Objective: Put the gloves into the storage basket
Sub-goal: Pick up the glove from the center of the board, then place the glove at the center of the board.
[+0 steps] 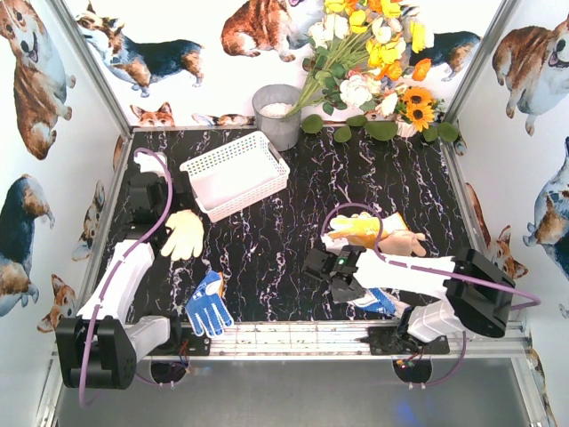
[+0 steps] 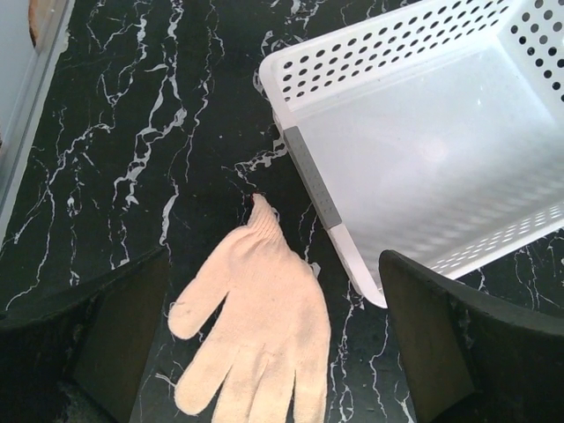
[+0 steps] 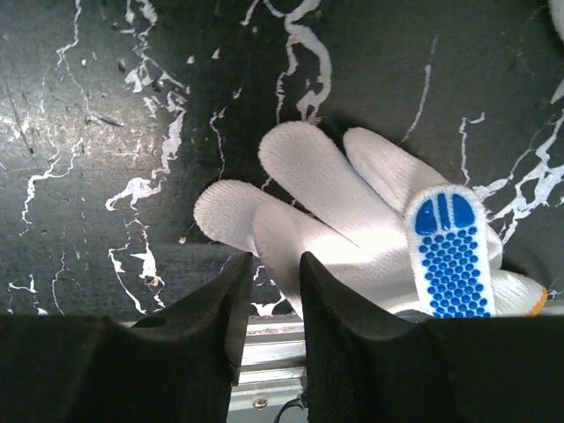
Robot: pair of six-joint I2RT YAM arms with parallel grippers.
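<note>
The left end effector [image 2: 273, 291] hangs open high up near the floppy cream knit glove [image 2: 260, 344]. The right end effector [image 3: 270, 275] pinches the white blue-dotted glove [image 3: 352, 211].

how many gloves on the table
5: cream glove beside the basket; blue-palmed glove front-left; yellow glove overlapping peach glove; second blue-palmed glove at right gripper. More may hide.

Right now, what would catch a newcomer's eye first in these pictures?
The bright bouquet at the back right grabs attention first, then the empty white basket at back left. Gloves lie scattered: a cream glove beside the basket, a blue-palmed glove at the near edge, a yellow glove on the right.
</note>
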